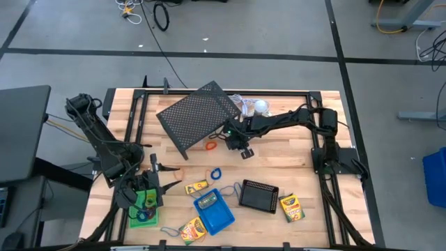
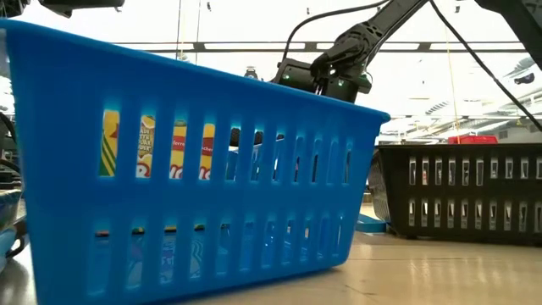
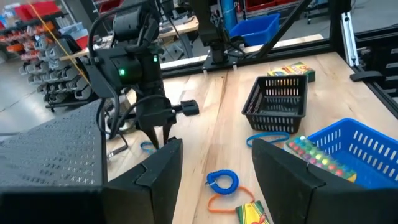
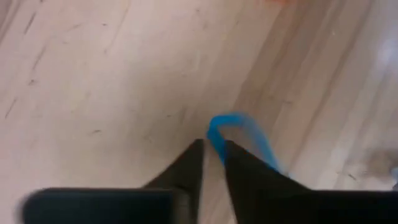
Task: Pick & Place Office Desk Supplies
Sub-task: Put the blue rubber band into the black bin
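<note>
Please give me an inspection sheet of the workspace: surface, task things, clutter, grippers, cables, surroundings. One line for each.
Surface: wooden table in a black frame.
Task things: blue tray with a holder of coloured pegs inside; black tray; green tray; loose crayon boxes; blue loop; orange loop.
Clutter: large mesh rack; silver dome behind it.
Grippers: right gripper low at the table, fingers nearly together at a blue loop; left gripper open, above the green tray.
Cables: black cable on the floor.
Surroundings: grey floor, shelving beyond; no person seen.
</note>
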`<action>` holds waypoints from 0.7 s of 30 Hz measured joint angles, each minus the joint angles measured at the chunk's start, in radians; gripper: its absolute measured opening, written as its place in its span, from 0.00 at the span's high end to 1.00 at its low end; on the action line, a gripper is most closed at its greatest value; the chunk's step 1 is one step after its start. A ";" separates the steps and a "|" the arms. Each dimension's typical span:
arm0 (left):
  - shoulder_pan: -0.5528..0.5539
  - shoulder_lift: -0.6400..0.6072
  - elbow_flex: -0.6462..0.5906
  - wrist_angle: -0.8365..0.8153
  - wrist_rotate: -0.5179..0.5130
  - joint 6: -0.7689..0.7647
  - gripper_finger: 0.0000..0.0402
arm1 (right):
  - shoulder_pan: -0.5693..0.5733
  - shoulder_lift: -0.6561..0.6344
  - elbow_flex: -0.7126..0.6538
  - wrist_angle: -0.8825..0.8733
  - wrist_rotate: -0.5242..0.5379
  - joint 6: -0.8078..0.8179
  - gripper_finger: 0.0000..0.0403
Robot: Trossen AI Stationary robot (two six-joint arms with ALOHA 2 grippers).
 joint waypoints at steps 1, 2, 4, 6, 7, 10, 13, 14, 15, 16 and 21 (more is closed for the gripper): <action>0.000 0.000 0.000 0.003 0.000 0.004 0.50 | 0.000 0.000 0.000 0.003 0.007 -0.002 0.93; 0.000 0.000 0.000 0.004 0.000 0.007 0.50 | 0.000 0.001 0.000 0.002 0.012 -0.002 0.96; 0.000 0.000 0.000 0.004 0.000 0.008 0.50 | 0.004 0.001 -0.001 -0.005 0.025 -0.002 0.98; 0.000 0.000 0.000 0.005 0.000 0.008 0.50 | 0.012 0.001 0.000 -0.021 0.035 -0.007 0.99; 0.000 0.000 0.000 0.008 0.000 0.007 0.50 | 0.017 -0.002 0.000 -0.028 0.038 -0.006 0.99; 0.000 0.000 0.000 0.016 0.001 0.008 0.50 | 0.043 -0.018 -0.001 -0.083 0.041 0.003 0.99; 0.000 0.000 0.000 0.022 0.001 0.009 0.50 | 0.085 -0.042 -0.007 -0.154 0.036 0.023 1.00; 0.000 0.000 0.000 0.023 0.001 0.011 0.50 | 0.102 -0.051 -0.008 -0.181 0.021 0.035 1.00; 0.000 0.000 0.000 0.027 0.001 0.013 0.50 | 0.118 -0.059 -0.008 -0.195 0.018 0.043 1.00; 0.000 0.000 0.000 0.029 0.001 0.014 0.50 | 0.134 -0.068 -0.008 -0.193 0.019 0.053 1.00; 0.000 0.000 0.000 0.042 0.001 0.032 0.50 | 0.190 -0.091 -0.008 -0.202 0.035 0.081 1.00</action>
